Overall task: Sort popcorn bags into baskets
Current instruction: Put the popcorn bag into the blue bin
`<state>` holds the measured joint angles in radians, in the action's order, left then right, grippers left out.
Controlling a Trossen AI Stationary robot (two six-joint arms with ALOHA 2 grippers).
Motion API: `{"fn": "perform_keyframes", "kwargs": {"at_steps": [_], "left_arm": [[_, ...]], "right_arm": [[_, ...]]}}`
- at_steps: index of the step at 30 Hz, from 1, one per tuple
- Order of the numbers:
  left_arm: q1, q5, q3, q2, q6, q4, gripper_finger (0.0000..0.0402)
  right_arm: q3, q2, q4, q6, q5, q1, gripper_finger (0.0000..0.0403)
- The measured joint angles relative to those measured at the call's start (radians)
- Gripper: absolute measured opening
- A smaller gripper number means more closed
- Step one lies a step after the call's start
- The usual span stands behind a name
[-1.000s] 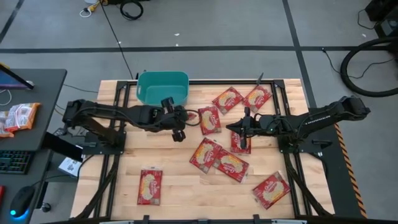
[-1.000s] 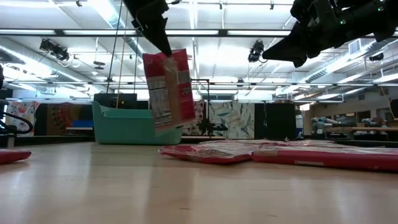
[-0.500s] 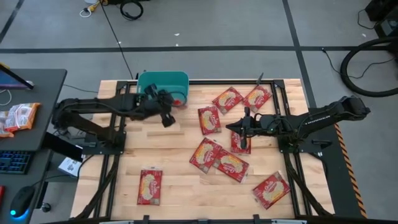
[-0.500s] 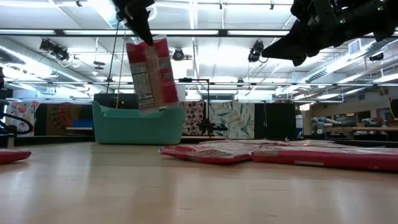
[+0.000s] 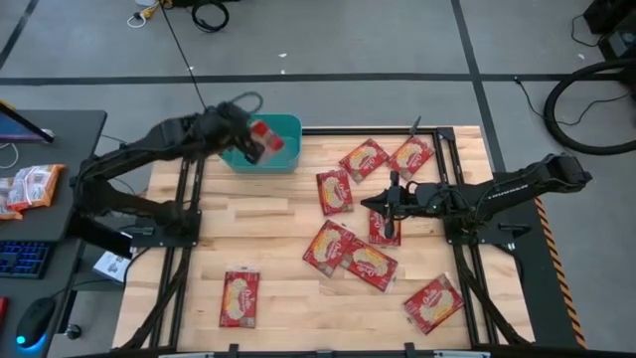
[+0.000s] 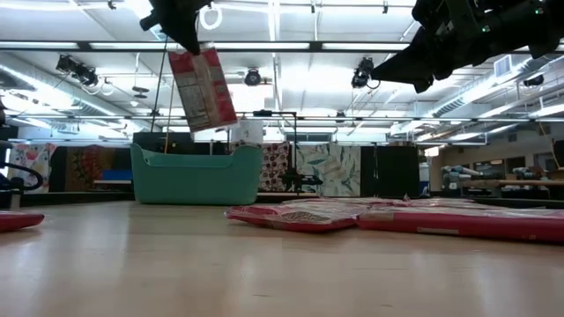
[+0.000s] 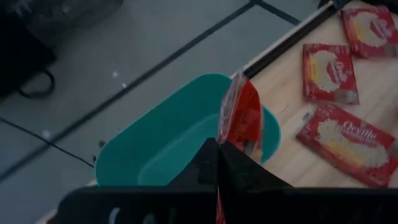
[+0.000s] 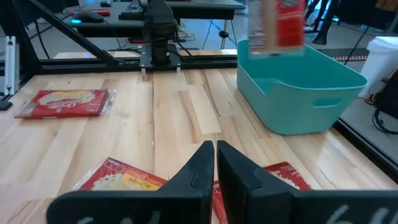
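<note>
While the right gripper (image 5: 389, 209) hangs pinched shut with nothing between its fingers above the scattered packets at table centre, the left gripper (image 5: 245, 145) clamps one red popcorn bag (image 6: 203, 89) in the air over the teal basket (image 5: 285, 127) at eleven o'clock on the table (image 5: 298, 298).

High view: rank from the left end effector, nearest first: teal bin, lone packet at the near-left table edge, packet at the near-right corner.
1. Teal plastic bin, directly under the left end effector.
2. Lone red popcorn packet, near-left edge.
3. Red popcorn packet, near-right corner.
</note>
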<state>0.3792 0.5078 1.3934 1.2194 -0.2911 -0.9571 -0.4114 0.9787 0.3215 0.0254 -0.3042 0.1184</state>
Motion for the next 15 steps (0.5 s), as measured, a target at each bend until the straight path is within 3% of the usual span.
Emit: {"fn": "perform_keyframes", "kwargs": {"at_steps": [7, 15], "left_arm": [[0.219, -0.207, 0.002, 0.042, -0.03, -0.038, 0.0001], [0.399, -0.351, 0.002, 0.116, -0.063, -0.131, 0.0001]], "right_arm": [[0.0, 0.0, 0.014, -0.03, 0.013, 0.0, 0.0024], [0.0, 0.0, 0.051, -0.077, 0.018, 0.0, 0.0024]]}}
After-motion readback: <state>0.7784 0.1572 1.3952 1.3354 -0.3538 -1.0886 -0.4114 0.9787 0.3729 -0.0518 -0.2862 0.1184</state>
